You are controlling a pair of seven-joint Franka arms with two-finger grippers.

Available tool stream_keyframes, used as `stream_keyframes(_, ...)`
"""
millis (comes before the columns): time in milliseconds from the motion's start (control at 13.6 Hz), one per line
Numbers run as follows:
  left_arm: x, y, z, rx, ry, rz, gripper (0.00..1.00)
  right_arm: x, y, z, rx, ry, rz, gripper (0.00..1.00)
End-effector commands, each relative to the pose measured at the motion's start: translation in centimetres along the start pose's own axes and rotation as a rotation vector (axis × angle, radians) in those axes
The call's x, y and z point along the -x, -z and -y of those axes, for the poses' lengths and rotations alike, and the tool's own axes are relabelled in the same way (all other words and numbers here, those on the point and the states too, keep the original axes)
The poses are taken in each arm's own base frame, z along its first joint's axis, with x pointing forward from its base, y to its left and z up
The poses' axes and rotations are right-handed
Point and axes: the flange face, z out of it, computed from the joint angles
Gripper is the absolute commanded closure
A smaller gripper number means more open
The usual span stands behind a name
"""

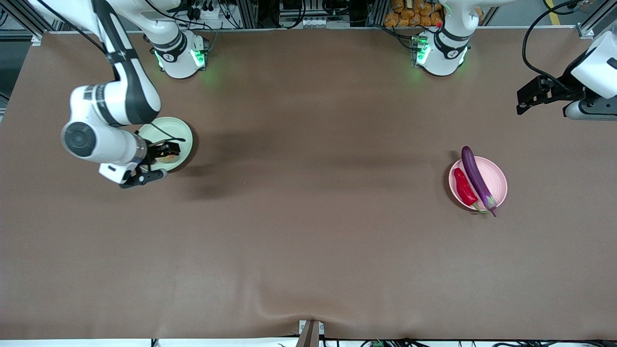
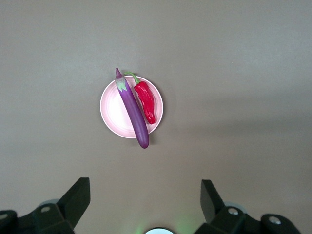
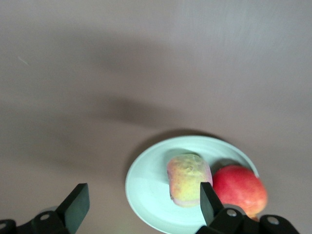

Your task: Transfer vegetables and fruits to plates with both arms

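Observation:
A purple eggplant and a red chili pepper lie side by side on the pink plate toward the left arm's end of the table. On the pale green plate rest a yellowish-pink peach and a red pomegranate, touching each other. My right gripper hovers open over the green plate, one finger beside the peach, holding nothing. The right arm hides the pomegranate in the front view. My left gripper hangs open and empty, high up near the table's end.
Brown cloth covers the whole table. Both arm bases stand at the table's edge farthest from the front camera. Cables and shelving lie past that edge.

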Motion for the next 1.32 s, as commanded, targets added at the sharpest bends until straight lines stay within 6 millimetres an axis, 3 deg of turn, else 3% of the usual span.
stream_keyframes(0,1.1,0.3,0.0,0.017,0.014,-0.002,0.00,-4.4,8.9,-0.3,-0.025,0.010,-0.063,0.00)
stream_keyframes(147,0.9,0.2,0.0,0.017,0.011,-0.008,0.00,-5.2,14.6,-0.6,-0.019,0.018,-0.049,0.00)
stream_keyframes(294,0.7,0.3,-0.1,0.018,-0.007,-0.024,0.00,-4.7,18.8,-1.6,-0.020,0.006,-0.078,0.00)
stream_keyframes(514,0.7,0.2,-0.1,0.018,-0.007,-0.021,0.00,-3.9,22.3,-0.1,0.001,0.020,-0.146,0.00)
stream_keyframes(661,0.6,-0.1,0.0,0.018,-0.003,-0.016,0.00,-0.9,26.3,0.7,0.036,0.022,-0.216,0.00)
stream_keyframes(808,0.5,-0.1,0.0,0.018,-0.003,-0.018,0.00,2.6,28.5,1.9,0.089,0.011,-0.239,0.00)
stream_keyframes(955,0.5,-0.1,0.1,0.017,-0.003,-0.018,0.00,5.5,29.6,4.0,0.117,-0.014,-0.267,0.00)
stream_keyframes(1101,0.4,-0.1,0.1,0.017,-0.003,-0.019,0.00,6.7,29.0,6.4,0.160,-0.062,-0.254,0.00)
stream_keyframes(1248,0.5,-0.1,0.1,0.016,-0.003,-0.018,0.00,7.7,27.7,5.4,0.161,-0.057,-0.282,0.00)
